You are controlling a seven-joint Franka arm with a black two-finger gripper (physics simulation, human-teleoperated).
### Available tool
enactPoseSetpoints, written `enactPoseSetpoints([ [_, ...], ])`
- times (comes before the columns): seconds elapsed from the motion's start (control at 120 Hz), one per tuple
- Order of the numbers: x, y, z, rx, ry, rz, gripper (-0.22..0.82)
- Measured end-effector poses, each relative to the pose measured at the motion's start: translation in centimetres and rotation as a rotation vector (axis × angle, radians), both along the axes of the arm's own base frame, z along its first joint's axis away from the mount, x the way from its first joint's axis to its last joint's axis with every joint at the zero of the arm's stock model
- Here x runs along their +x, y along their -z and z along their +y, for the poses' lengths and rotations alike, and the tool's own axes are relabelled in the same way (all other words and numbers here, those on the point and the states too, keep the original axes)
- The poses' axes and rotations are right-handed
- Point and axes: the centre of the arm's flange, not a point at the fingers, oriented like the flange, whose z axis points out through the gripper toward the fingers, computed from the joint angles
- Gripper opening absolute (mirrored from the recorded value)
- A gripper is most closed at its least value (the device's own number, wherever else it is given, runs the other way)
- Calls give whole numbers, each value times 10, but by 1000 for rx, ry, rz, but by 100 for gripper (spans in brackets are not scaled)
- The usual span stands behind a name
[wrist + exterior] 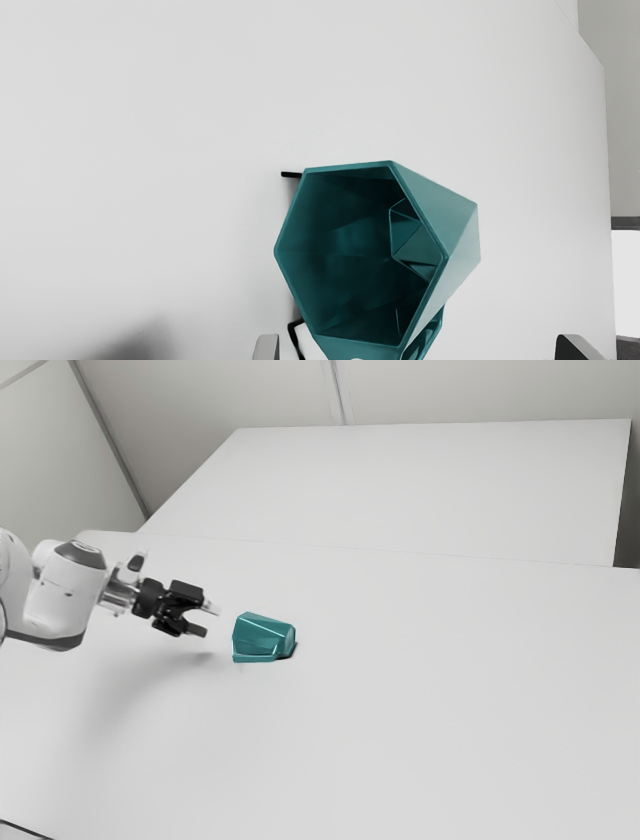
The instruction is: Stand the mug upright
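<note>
One toppled mug [262, 637], end effector [209, 620] near, white table [430, 700], pale wall [480, 390]

Bright, diffuse light washes evenly over a smooth white bench [450, 710]. A soft, blurry-edged grey shadow spreads beneath the white robot arm [62, 598]. The glossy, faceted teal mug [262, 638] shows pale sheen outside, deep shade inside, and a narrow dark shadow against its base.

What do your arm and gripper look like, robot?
My arm is white and rounded, with dark grey bands. Near its end is a shiny, silvery part, and then comes my gripper, which is black and chunky, with two fingers that have some grey at their tips.
</note>
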Motion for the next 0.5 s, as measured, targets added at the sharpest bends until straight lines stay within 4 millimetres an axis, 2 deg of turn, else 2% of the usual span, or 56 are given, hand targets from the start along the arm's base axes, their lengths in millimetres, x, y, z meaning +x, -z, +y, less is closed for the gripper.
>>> enactPoseSetpoints([
  [0.142, 4, 6, -12, -13, 21, 0, 60],
  [0.35, 15, 5, -25, -31, 42, -21, 60],
  [0.5, 17, 13, -30, -71, 35, -31, 60],
])
